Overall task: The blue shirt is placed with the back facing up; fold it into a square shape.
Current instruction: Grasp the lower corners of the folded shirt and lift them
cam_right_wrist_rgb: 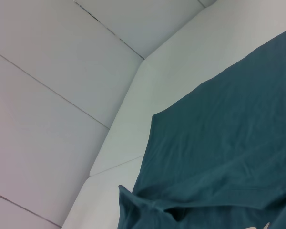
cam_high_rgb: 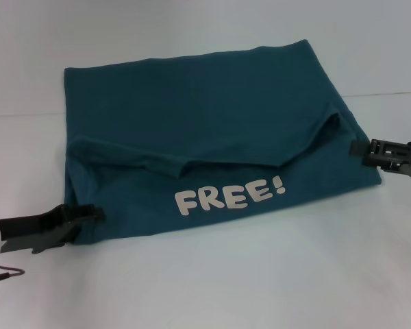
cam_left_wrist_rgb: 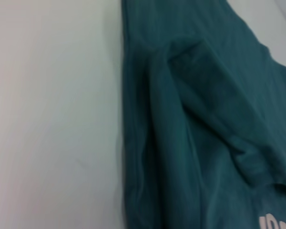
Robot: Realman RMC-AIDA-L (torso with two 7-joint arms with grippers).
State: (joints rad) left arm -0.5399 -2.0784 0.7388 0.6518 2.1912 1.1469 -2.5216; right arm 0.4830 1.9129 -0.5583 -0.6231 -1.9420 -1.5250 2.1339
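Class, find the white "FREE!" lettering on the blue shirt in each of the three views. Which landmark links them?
Head view: lettering on the folded-over near flap, centre-low.
Left wrist view: only a sliver of lettering at the corner.
Right wrist view: a tiny sliver at the edge.
Shared landmark: the flap's hem.

Matt cotton-like blue shirt [cam_high_rgb: 212,116]; smooth table [cam_high_rgb: 260,288].

Left gripper [cam_high_rgb: 89,214] tips sit at the blue shirt [cam_high_rgb: 212,116] near-left corner; can't tell if they pinch cloth. Same for right gripper [cam_high_rgb: 359,149] at the right edge. Both arms cut off by the head view's edges. Neither wrist view shows fingers. "FREE!" lettering [cam_left_wrist_rgb: 276,223] clipped in the left wrist view.
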